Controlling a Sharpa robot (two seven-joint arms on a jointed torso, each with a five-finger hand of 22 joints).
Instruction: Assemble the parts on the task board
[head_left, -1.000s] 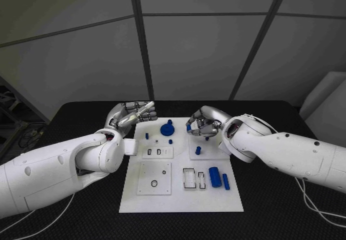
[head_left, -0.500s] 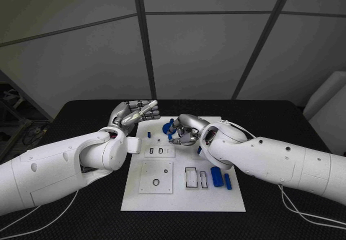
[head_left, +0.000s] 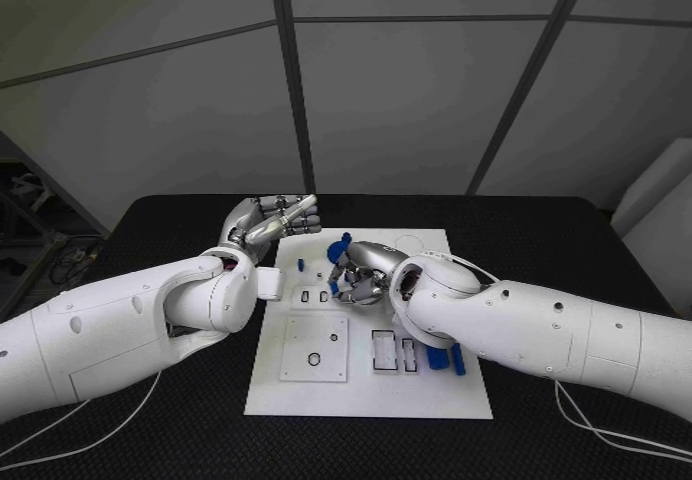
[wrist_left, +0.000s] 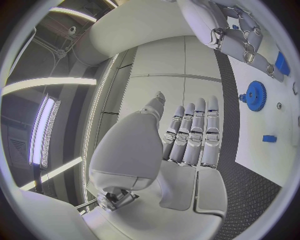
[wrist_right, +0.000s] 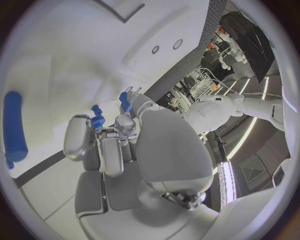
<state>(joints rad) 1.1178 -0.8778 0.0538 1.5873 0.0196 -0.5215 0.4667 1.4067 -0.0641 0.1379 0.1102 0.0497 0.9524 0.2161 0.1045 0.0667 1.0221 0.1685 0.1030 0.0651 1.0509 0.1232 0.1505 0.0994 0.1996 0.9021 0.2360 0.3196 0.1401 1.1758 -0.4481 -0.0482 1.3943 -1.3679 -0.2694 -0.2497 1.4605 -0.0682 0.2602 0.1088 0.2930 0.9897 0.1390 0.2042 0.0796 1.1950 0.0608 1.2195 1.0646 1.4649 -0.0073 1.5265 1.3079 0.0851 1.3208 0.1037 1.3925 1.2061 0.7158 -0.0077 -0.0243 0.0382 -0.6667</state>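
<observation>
The right hand (head_left: 361, 277) pinches a small blue part (wrist_right: 97, 121) over the task board (head_left: 368, 395), the empty left hand (head_left: 271, 222) spread, so a loose pinch could drop or misalign it.

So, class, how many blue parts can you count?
5: gear, peg beside it, small piece in the right hand, cylinder and bar by the right arm; others may be hidden.
</observation>
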